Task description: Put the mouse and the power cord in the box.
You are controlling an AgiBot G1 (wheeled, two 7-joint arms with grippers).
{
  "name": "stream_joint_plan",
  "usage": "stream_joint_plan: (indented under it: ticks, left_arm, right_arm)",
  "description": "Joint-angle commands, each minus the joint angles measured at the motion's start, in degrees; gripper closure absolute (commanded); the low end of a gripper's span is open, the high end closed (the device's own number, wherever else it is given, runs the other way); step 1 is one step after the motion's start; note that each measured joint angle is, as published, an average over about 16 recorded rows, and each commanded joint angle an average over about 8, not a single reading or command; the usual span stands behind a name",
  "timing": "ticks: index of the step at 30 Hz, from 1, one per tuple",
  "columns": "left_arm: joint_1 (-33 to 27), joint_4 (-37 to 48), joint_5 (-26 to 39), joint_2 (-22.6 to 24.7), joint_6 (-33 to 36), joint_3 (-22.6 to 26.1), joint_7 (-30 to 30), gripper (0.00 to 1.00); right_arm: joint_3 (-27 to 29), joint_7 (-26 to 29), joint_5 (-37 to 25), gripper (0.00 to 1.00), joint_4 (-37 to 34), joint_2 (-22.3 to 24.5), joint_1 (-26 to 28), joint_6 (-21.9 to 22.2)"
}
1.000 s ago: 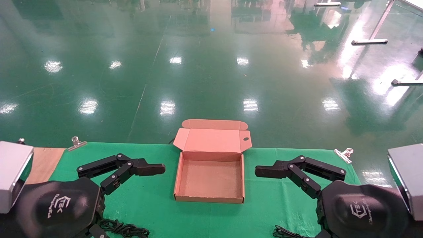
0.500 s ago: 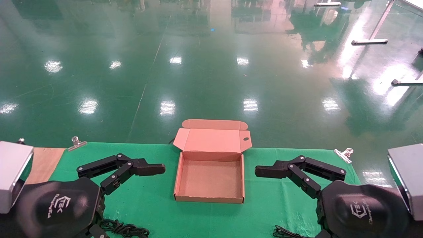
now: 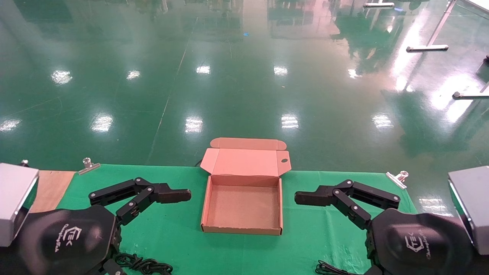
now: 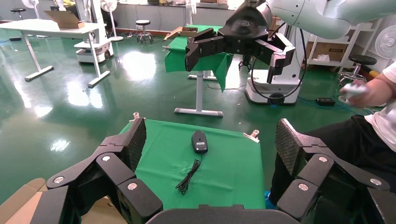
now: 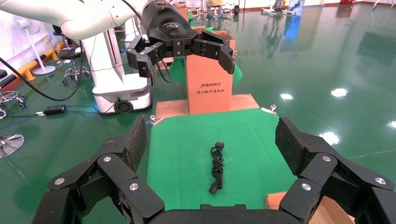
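The box (image 3: 242, 229) lies open in the middle of the green cloth, lid flap standing at its far side, nothing inside. My left gripper (image 4: 211, 140) hovers open to its left, far finger (image 3: 172, 195) aimed at the box. My right gripper (image 5: 211, 138) mirrors it on the right, open, far finger (image 3: 313, 198) aimed at the box. The mouse (image 4: 199, 141) rests on the cloth with its thin cable (image 4: 188, 175); the head view shows only that cable (image 3: 327, 268) by the right gripper. The power cord (image 5: 216, 167) lies bundled on the cloth, near the left gripper (image 3: 144, 264).
Metal clips (image 3: 90, 165) (image 3: 397, 177) pin the cloth at its far corners. A bare wooden strip (image 3: 51, 187) shows at the table's left end. An upright cardboard carton (image 5: 208, 79) stands beyond that end. A seated person (image 4: 373, 116) is past the right end.
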Motion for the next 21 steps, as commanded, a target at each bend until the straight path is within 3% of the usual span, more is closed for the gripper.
stream_joint_plan:
  ticks: [1, 13, 21]
  left_arm:
    - [0.0, 0.0, 0.0, 0.0, 0.0, 0.0, 0.0, 0.0]
    - [0.4, 0.9, 1.4, -0.1, -0.1, 0.7, 0.3, 0.0]
    - [-2.5, 6.0, 13.2, 2.0, -0.1, 5.7, 2.8, 0.0]
  right_arm:
    - [0.0, 0.0, 0.0, 0.0, 0.0, 0.0, 0.0, 0.0]
    - [-0.8, -0.9, -2.4, 0.0, -0.4, 0.2, 0.3, -0.3]
    - [-5.9, -6.4, -17.5, 0.0, -2.1, 0.0, 5.5, -2.3]
